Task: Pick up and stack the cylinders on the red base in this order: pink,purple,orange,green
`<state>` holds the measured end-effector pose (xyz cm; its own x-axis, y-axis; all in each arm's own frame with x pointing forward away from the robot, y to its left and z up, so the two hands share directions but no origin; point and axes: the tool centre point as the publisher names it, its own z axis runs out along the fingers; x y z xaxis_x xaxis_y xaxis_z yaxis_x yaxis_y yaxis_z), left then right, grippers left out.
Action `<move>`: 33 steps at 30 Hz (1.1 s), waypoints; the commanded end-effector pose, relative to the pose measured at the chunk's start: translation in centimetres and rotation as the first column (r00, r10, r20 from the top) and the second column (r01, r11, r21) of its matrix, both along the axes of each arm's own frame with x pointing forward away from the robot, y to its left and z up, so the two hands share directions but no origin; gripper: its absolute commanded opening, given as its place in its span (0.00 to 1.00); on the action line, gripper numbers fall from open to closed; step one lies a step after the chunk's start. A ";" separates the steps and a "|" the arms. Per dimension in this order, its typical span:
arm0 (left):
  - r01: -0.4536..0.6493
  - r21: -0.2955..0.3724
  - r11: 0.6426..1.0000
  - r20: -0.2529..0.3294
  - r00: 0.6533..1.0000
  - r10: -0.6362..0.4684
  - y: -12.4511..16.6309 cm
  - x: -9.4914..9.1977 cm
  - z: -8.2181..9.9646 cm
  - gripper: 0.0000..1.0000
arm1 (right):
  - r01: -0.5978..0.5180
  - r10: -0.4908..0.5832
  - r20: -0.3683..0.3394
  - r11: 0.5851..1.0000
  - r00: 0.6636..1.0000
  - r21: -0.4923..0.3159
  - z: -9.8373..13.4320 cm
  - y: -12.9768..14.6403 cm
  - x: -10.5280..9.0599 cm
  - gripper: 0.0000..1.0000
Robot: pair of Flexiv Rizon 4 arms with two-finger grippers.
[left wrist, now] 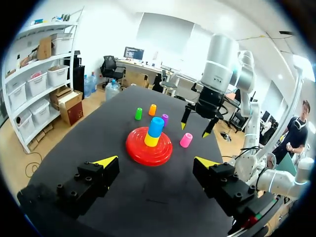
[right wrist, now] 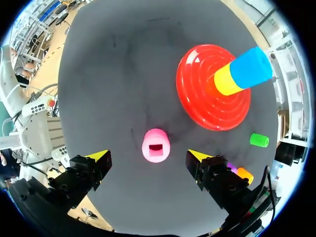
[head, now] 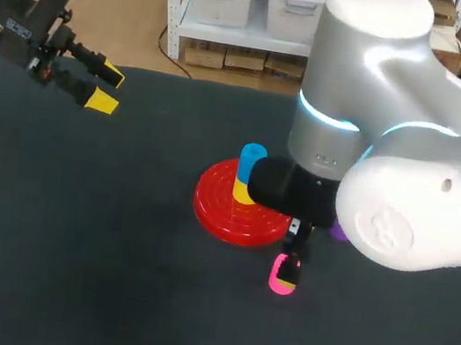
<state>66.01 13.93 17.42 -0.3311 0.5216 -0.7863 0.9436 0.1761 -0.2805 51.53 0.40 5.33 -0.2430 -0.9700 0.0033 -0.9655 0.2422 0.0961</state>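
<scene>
Dark tabletop (head: 66, 242) carries the red base (head: 223, 212), with a yellow cylinder (head: 242, 191) and a blue cylinder (head: 252, 159) stacked on it. At the base's 5 o'clock I see the pink cylinder (head: 284, 276) upright under my right gripper (left wrist: 194, 129), whose fingers are spread wide and not touching it. My left gripper (head: 107, 88), off at 10 o'clock, is spread too and empty. The purple cylinder (left wrist: 165, 119), orange cylinder (left wrist: 152, 109) and green cylinder (left wrist: 138, 113) stand together near 3 o'clock.

Bright, even light falls from overhead. The dark tabletop (head: 62, 268) soaks it up and shows only faint, soft shadows under the things on it. Glossy highlights ring the red base (right wrist: 197, 84), and the right arm (head: 364, 71) gleams pale, with a glowing cyan band.
</scene>
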 end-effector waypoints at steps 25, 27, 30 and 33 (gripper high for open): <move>0.005 -0.002 1.000 -0.001 1.000 -0.005 0.1 0.2 -0.1 1.00 | 0.060 -0.060 0.012 0.998 0.998 -0.018 -1.6 0.6 -0.2 1.00; 0.005 -0.002 1.000 -0.001 1.000 -0.005 0.1 0.2 -0.1 1.00 | 0.068 -0.067 0.010 0.998 0.998 -0.018 -1.7 0.5 -0.2 1.00; 0.005 -0.002 1.000 -0.001 1.000 -0.005 0.1 0.2 -0.1 1.00 | 0.072 -0.072 0.011 0.997 0.997 -0.018 -1.8 0.5 -0.2 1.00; 0.005 -0.002 1.000 -0.001 1.000 -0.005 0.1 0.2 -0.1 1.00 | 0.086 -0.086 0.014 0.996 0.996 -0.016 -1.9 0.5 -0.1 0.96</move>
